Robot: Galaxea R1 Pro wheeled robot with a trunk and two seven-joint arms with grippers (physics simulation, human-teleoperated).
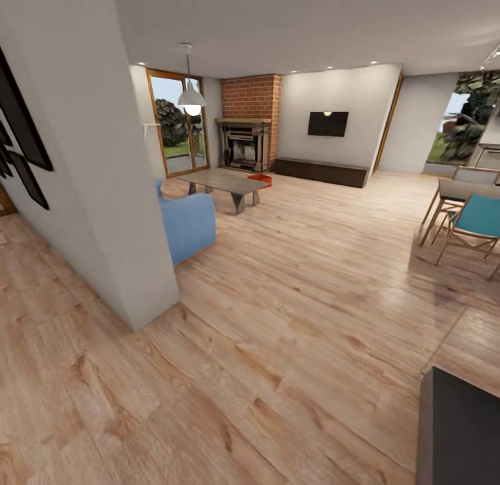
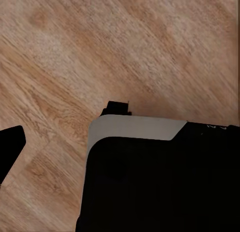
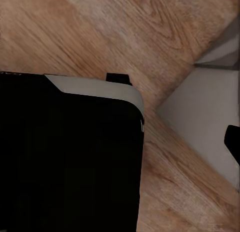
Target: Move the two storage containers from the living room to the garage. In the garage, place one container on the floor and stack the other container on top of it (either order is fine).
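Observation:
An orange-red storage container (image 1: 260, 180) lies on the light wood-plank floor (image 1: 292, 318) of the living room, far ahead, between the grey low table (image 1: 226, 182) and the brick fireplace (image 1: 244, 143). It is too small to tell whether it is one bin or two. In the left wrist view one dark fingertip (image 2: 10, 149) shows at the picture's edge over the planks. The right wrist view shows one dark fingertip (image 3: 233, 142) at its edge. Nothing is between the fingers. Both wrist views look down on my black and grey base (image 2: 160, 177).
A white wall corner (image 1: 118, 214) juts out close on the left, with a blue sofa (image 1: 187, 224) behind it. A dining table and teal chair (image 1: 476, 221) stand at the right. A dark block (image 1: 458, 429) sits at the near right. A black TV (image 1: 328, 124) hangs on the far wall.

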